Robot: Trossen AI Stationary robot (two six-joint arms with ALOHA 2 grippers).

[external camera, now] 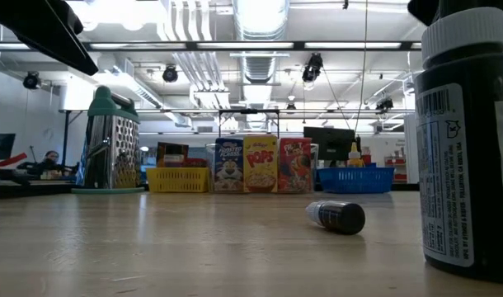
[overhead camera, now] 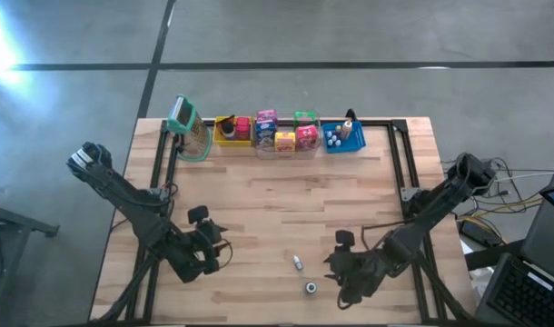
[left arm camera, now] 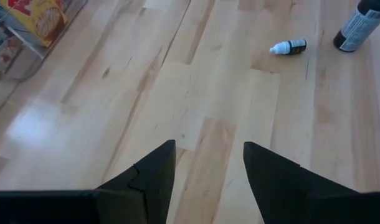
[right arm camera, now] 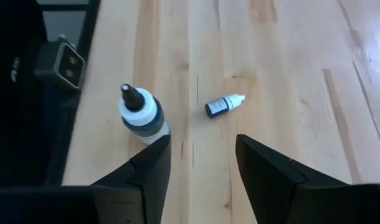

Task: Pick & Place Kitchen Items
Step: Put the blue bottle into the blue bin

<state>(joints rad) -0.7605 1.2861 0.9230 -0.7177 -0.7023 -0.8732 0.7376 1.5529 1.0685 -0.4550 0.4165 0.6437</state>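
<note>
The wooden tabletop (overhead camera: 286, 209) carries everything here, and the two dark arms reach in over its near half. The left gripper (overhead camera: 224, 245) hangs low over bare wood, its fingers (left arm camera: 146, 180) spread with nothing between them. The right gripper (overhead camera: 336, 263) sits low on the other side, its fingers (right arm camera: 149, 168) likewise spread apart and empty.

Along the far edge, well away from both pairs of fingers, stands a row: a metal grater (overhead camera: 186, 127) with a green top, a yellow bin (overhead camera: 230, 130), a clear bin (overhead camera: 286, 145) packed with small cereal boxes (external camera: 260, 165), and a blue bin (overhead camera: 345, 138) holding tiny bottles.

Nearer in, two kitchen items lie on open wood. The upright dark bottle (right arm camera: 140, 115) with a white collar and pointed black tip stands just beyond the right fingers, next to the tip of one of them and off the line of the gap, not touching as far as I can see. The small dropper bottle (right arm camera: 224, 106) lies on its side a little farther out, roughly ahead of the gap between the right fingers. From the left fingers, both bottles lie well ahead and off to one side, the lying one (left arm camera: 288, 46) closer than the standing one (left arm camera: 358, 25).
</note>
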